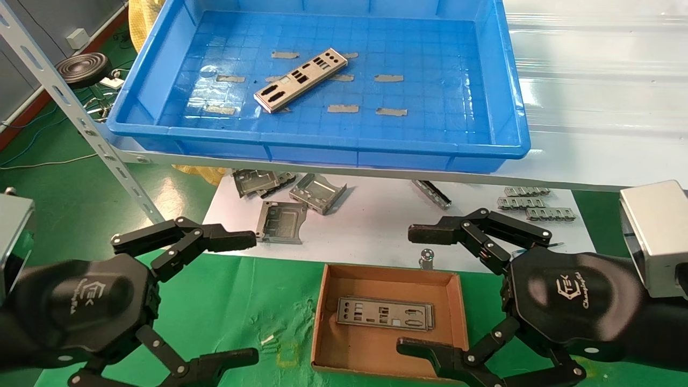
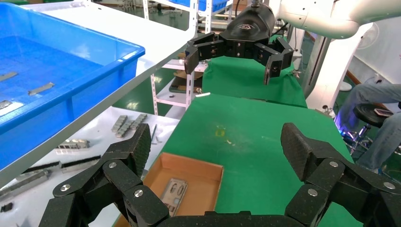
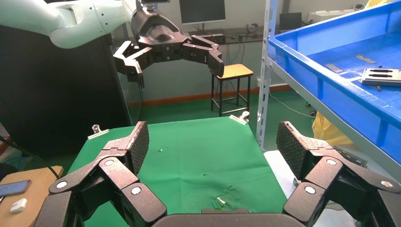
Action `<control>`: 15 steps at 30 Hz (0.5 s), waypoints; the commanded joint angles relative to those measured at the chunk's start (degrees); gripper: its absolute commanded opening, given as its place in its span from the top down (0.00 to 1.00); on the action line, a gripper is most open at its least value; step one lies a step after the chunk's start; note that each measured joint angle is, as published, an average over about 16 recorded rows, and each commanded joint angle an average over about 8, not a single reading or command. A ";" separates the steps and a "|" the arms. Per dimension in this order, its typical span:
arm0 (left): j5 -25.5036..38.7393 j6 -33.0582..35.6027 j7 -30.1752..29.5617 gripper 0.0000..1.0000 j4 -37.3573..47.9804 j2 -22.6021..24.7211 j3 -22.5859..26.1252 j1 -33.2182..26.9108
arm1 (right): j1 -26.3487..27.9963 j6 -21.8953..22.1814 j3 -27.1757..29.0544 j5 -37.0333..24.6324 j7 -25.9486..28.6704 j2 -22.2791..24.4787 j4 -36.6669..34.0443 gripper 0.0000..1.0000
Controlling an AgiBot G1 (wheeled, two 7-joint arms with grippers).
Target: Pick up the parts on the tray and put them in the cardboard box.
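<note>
We see one plate (image 1: 301, 80) left in the tray (image 1: 333, 150), lying diagonally, ahead of both empty, spread-wide grippers; the left gripper (image 1: 215, 298) seems nearer than the right gripper (image 1: 430, 290).

Place: workshop or robotics lab
Floor: green-painted floor (image 3: 198, 111) with a red border
Furniture: slotted steel racking (image 1: 80, 118), stool (image 3: 234, 75), monitor (image 3: 202, 10)
Stock: grey metal brackets (image 1: 317, 192) on white worktop (image 1: 376, 231)
</note>
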 commanded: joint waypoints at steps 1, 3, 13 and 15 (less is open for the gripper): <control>0.00 0.00 0.00 0.00 0.00 0.00 0.00 0.00 | 0.00 0.00 0.00 0.00 0.00 0.00 0.00 0.00; 0.00 0.00 0.00 0.00 0.00 0.00 0.00 0.00 | 0.00 0.00 0.00 0.00 0.00 0.00 0.00 0.00; 0.00 0.00 0.00 0.00 0.00 0.00 0.00 0.00 | 0.00 0.00 0.00 0.00 0.00 0.00 0.00 0.00; 0.00 0.00 0.00 0.00 0.00 0.00 0.00 0.00 | 0.00 0.00 0.00 0.00 0.00 0.00 0.00 0.00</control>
